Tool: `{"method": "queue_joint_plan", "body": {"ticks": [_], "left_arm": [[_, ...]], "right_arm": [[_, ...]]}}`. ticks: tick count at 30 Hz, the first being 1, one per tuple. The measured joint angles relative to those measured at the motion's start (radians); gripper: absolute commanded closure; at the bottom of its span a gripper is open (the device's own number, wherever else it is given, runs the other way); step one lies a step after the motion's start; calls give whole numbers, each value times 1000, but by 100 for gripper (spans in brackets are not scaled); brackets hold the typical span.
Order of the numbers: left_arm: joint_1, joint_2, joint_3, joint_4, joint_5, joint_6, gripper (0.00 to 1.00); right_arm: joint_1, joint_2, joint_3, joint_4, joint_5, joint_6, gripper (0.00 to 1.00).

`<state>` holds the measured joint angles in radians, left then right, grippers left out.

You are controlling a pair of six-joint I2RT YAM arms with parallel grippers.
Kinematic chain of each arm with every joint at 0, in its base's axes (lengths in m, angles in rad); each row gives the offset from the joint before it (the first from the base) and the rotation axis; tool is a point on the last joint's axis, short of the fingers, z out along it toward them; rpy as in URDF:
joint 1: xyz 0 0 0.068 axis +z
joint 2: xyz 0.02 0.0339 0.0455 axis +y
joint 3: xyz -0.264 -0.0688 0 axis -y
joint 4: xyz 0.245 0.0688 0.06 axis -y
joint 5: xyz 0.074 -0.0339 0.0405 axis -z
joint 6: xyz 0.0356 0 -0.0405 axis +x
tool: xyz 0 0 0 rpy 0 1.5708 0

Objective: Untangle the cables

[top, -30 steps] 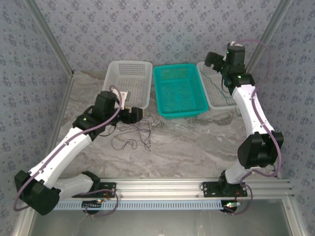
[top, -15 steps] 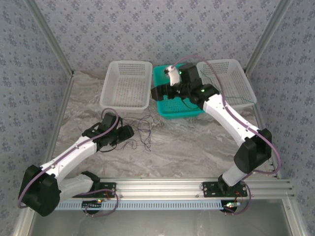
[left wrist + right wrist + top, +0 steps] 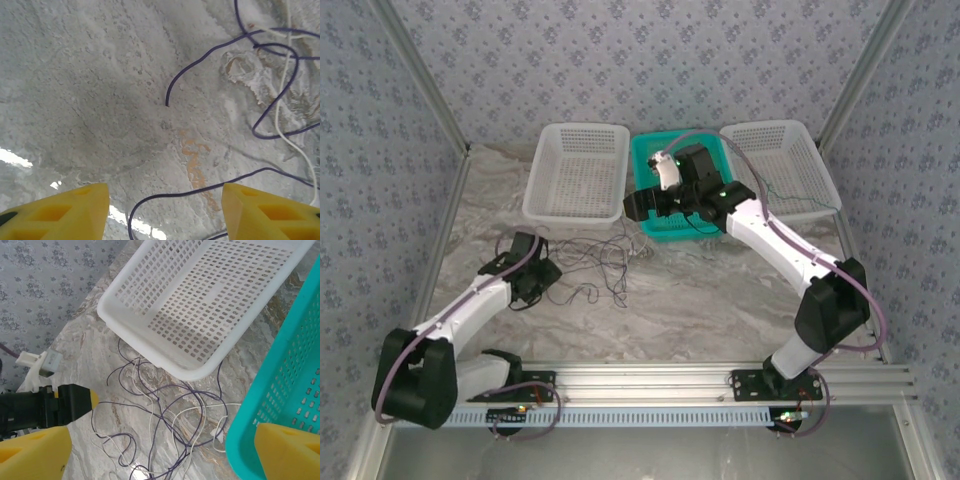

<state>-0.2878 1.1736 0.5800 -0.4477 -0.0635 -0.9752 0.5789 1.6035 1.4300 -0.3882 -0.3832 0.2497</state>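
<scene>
Cables (image 3: 200, 60) exit the top and right edges; left fingers (image 3: 60, 212) are cropped at bottom; white basket (image 3: 200, 305) covers some loops.

Noted over grey marbled bench (image 3: 75, 75): hand (image 3: 165, 212) spread wide, 2 yellow fingertips (image 3: 65, 210) at lower corners, nothing gripped. Loose cables (image 3: 283, 80) lying on bench at right, dark purple strands looping and crossing, 1 whitish strand among them. 1 dark free end (image 3: 167, 102) resting near centre. Another dark strand (image 3: 215, 186) arcing across gap between fingertips. Orange-brown stain (image 3: 195, 162) below centre.
</scene>
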Motion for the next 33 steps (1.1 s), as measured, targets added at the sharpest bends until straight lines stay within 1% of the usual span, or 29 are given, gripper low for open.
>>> {"method": "queue_joint_plan", "body": {"ticks": [3,6,8,10,12,13,15,18,19,22,25,29,33], "left_arm": [[0,34,-9,46,43,22,39],[0,52,-28,87,88,46,42],[0,68,-36,104,109,74,44],[0,86,-42,114,119,98,48],[3,98,-42,116,116,122,57],[6,100,-42,112,116,130,64],[11,106,-43,109,112,144,80],[13,113,-47,116,112,156,96],[13,113,-47,119,115,160,100],[13,105,-47,118,122,167,100],[11,51,-47,105,141,186,100],[11,-129,-38,63,150,229,100],[11,-275,19,30,162,261,100]], "right_arm": [[0,20,22,0,-3,4,5],[2,31,28,0,-8,5,5],[5,35,28,0,-9,5,5],[8,37,28,0,-8,6,5],[11,37,28,0,-9,9,5],[13,37,28,0,-9,9,5],[14,38,28,0,-9,14,5],[16,45,36,-1,-8,17,5],[17,47,37,-1,-8,20,5],[23,50,37,1,-11,19,5],[42,49,27,29,-27,1,5],[108,37,-68,136,-29,-73,5],[205,36,-217,312,5,-174,5]]}}
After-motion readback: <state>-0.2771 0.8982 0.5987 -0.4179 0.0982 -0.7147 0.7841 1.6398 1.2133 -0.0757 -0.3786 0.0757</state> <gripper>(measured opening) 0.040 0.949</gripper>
